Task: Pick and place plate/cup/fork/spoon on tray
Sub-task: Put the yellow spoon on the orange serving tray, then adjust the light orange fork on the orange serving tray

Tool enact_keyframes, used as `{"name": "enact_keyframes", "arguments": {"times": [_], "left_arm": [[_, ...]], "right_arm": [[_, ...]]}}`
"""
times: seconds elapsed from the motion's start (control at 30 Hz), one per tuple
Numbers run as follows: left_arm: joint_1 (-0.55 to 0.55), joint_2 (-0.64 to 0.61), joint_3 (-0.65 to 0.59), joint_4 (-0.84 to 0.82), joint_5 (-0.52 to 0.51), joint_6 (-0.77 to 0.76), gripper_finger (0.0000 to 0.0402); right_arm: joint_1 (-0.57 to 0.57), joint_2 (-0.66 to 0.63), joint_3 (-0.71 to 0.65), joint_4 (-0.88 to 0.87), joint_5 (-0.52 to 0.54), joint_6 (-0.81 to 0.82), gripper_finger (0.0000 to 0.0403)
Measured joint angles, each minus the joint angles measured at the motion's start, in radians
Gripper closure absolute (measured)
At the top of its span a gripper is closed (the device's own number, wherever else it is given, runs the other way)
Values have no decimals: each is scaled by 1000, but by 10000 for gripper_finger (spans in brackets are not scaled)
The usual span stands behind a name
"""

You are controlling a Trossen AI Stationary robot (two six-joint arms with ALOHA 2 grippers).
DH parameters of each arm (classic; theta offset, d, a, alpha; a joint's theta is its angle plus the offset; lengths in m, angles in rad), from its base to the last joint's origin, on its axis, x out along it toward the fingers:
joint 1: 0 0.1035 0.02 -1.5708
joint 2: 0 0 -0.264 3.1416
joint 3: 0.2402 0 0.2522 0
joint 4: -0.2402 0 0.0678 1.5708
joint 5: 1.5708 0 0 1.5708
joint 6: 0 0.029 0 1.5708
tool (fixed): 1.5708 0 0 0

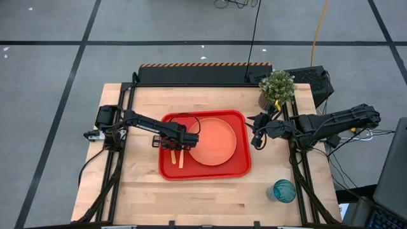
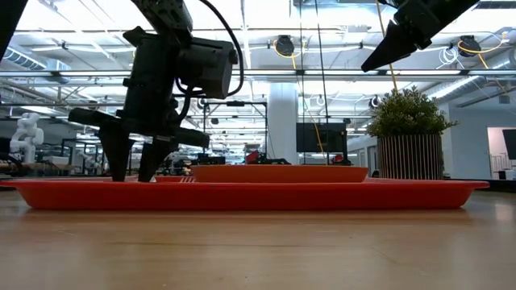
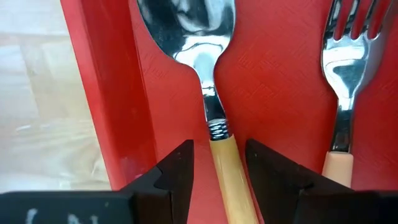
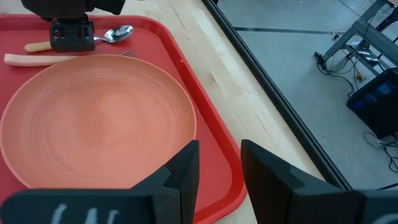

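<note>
The red tray (image 1: 241,166) lies mid-table with the orange plate (image 1: 213,141) on it. The spoon (image 3: 214,93) and the fork (image 3: 345,68) lie side by side on the tray's left part, between the plate and the tray's left rim. The fork is the nearer to the plate. My left gripper (image 3: 219,168) is open, pointing down, with one finger on each side of the spoon's handle just behind the neck. A strip of tray shows on both sides of the handle. My right gripper (image 4: 217,168) is open and empty above the tray's right rim. The teal cup (image 1: 284,190) stands upright on the table at the near right.
A small potted plant (image 1: 276,86) stands at the far right of the table, just behind my right arm. Bare wood lies along the table's near side (image 1: 191,197) and left of the tray. The tray's raised rim (image 3: 102,93) runs close beside my left gripper's outer finger.
</note>
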Motion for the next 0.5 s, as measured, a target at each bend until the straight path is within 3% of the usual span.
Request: {"name": "enact_keyframes", "arguments": {"times": [0.5], "left_arm": [[-20,0,139,-161,-6,20,252]], "right_arm": [[0,0,0,-15,0,0,293]]}}
